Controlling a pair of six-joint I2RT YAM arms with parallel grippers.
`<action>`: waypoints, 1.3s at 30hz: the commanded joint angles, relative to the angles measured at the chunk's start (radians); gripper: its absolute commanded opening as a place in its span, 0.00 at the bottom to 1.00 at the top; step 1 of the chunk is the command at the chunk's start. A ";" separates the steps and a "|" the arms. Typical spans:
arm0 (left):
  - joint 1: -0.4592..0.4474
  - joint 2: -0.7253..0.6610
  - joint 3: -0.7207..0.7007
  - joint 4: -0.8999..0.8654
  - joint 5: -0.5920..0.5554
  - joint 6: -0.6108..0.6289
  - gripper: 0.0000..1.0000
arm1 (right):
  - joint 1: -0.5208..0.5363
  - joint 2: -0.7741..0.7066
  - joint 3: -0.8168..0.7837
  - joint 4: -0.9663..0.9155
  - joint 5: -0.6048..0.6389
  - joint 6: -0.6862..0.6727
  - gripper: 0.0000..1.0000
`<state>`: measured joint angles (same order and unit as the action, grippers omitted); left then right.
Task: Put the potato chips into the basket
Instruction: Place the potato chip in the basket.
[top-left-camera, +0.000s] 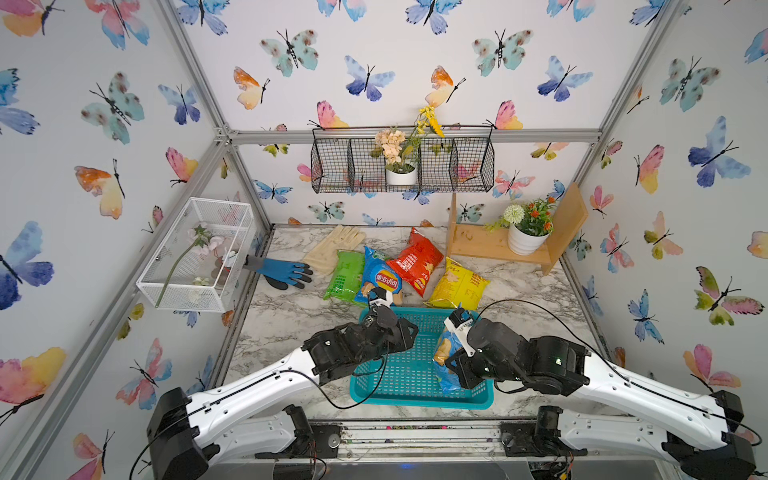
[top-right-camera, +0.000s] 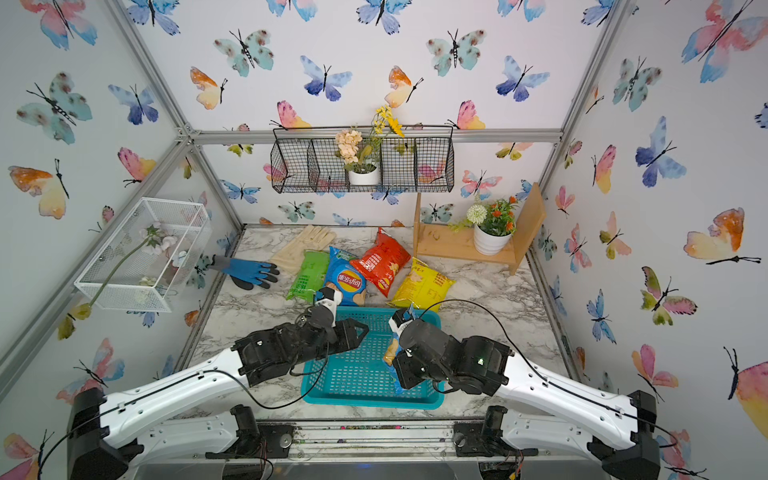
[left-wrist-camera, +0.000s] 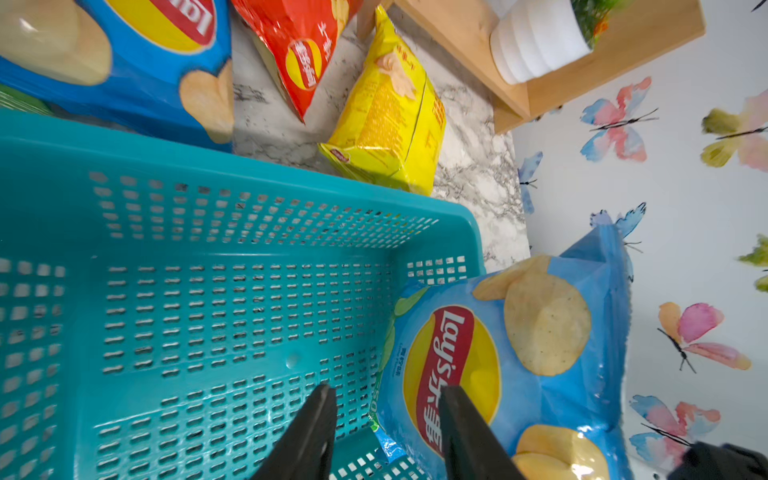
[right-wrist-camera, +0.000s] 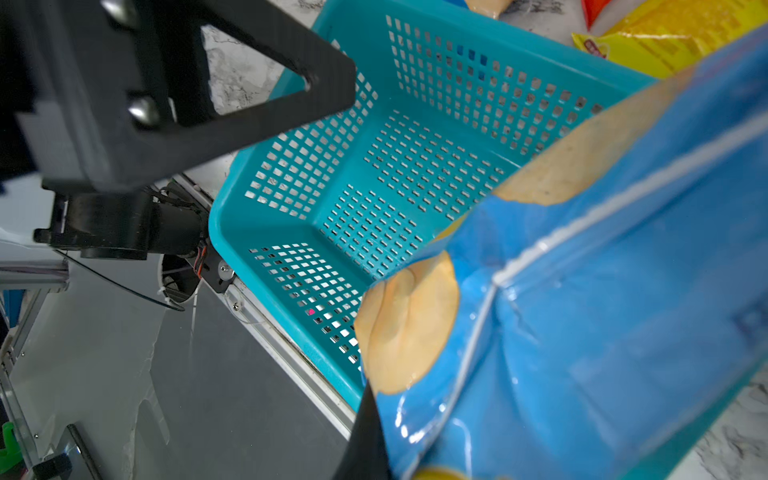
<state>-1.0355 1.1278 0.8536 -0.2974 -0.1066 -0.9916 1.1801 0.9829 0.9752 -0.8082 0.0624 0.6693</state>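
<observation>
The light blue bag (left-wrist-camera: 498, 353) was seen clamped in the right gripper (top-left-camera: 452, 365), which was closed tight on the foil. It was hung upright over the right-hand end of the basket (top-left-camera: 415, 401) with its lower end down inside the walls; whether the floor was touched could not be told. The left gripper (left-wrist-camera: 388, 395) was held over the basket's middle, just beside the hanging bag, with its two fingers parted and nothing between them. The other four bags were left on the marble table (top-left-camera: 291, 316) beyond the far rim: the green bag (top-left-camera: 345, 274) and the dark blue bag (top-left-camera: 380, 278) lay side by side, the latter just beside the rim, the red bag (top-left-camera: 413, 259) was touching it, and the yellow bag (top-left-camera: 457, 284) was near the rim's right corner. One of five was thus judged nearly placed. These bags would be expected to be very light, puffed with air, crinkly and slick, so a squeeze across the belly might slide off or the chips inside be crushed. A hold would better be taken on the flat crimped seam at an end, or on a pinched corner, where the foil is doubled and stiffer. A bag so held would be expected to dangle and swing, so a low release inside the walls was judged safest.
</observation>
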 joint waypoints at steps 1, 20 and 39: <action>-0.038 0.101 -0.008 0.115 0.015 -0.017 0.43 | 0.005 -0.038 -0.013 -0.057 0.069 0.057 0.02; -0.143 0.487 0.061 0.296 0.104 -0.044 0.26 | 0.006 -0.168 -0.122 -0.193 0.156 0.229 0.17; -0.158 0.484 0.067 0.213 0.038 -0.081 0.61 | 0.005 -0.168 0.012 -0.217 0.265 0.230 0.72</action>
<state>-1.1870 1.6695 0.9237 -0.0292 -0.0284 -1.0676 1.1820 0.8013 0.9558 -1.0092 0.2771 0.9188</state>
